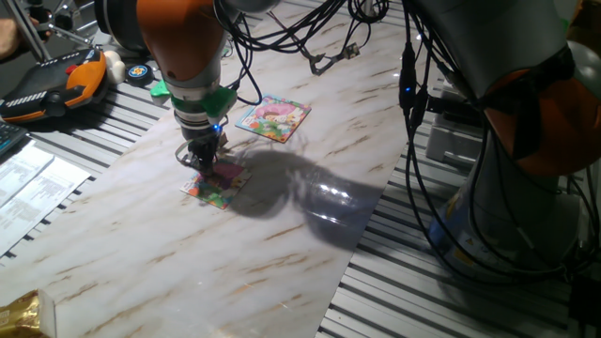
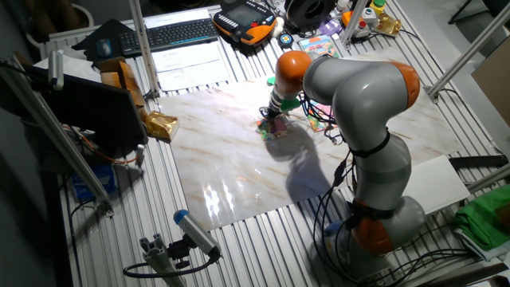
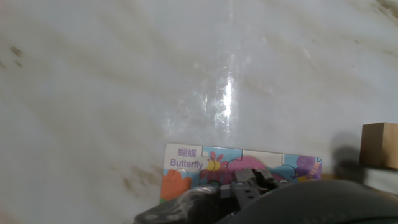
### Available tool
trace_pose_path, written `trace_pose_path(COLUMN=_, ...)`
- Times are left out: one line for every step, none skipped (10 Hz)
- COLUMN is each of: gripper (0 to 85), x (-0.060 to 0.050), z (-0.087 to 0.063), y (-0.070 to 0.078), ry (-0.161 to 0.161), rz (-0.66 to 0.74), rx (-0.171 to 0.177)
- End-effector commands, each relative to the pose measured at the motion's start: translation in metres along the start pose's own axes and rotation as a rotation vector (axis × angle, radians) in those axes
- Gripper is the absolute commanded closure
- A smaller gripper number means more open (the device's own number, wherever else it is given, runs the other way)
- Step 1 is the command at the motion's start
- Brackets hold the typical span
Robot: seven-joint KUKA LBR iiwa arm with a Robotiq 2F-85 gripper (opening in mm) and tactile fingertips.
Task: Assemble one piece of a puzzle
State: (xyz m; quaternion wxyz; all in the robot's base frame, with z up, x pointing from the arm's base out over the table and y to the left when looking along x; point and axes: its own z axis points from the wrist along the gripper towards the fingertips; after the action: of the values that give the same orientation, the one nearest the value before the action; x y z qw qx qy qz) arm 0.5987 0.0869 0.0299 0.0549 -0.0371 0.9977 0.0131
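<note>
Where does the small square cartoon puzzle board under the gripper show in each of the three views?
One fixed view: the small square cartoon puzzle board lies left of centre on the marble table, directly under the gripper.
The other fixed view: it sits upper centre, beneath the gripper.
Hand view: it fills the bottom centre, its "Butterfly" label visible.
Shared landmark: the gripper right over it.

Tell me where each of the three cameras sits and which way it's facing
One fixed view: raised above the table, looking down onto the marble top at the gripper over the puzzle; orange wrist and arm base show.
The other fixed view: high up, looking down at the whole arm.
Hand view: on the hand, looking down at the puzzle; dark gripper parts show.
All three share the puzzle.
</note>
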Motion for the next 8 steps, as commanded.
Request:
trace_pose_path(gripper=84.3, x=0.0, z=-0.001, y=0.0, ry=0.003, rz=0.0, rx=0.002)
trace_pose_path(gripper=84.3, x=0.002, z=-0.002, y=-0.001, ry=0.003, rz=0.0, rx=0.002)
trace_pose_path(gripper=84.3, x=0.005, z=-0.003, y=-0.001, ry=0.003, rz=0.0, rx=0.007)
trace_pose_path(gripper=84.3, x=0.01, z=-0.004, y=-0.002, ry=0.002, rz=0.001, rx=0.009)
trace_pose_path(gripper=84.3, x=0.015, z=-0.006, y=-0.003, ry=0.006, rz=0.002, rx=0.008)
trace_pose_path(gripper=84.3, x=0.019, z=-0.007, y=-0.004, ry=0.008, rz=0.002, rx=0.008)
trace_pose_path(gripper=84.3, x=0.022, z=-0.006, y=-0.005, ry=0.005, rz=0.002, rx=0.011)
trace_pose_path(gripper=84.3, x=0.025, z=-0.004, y=-0.004, ry=0.002, rz=0.003, rx=0.015)
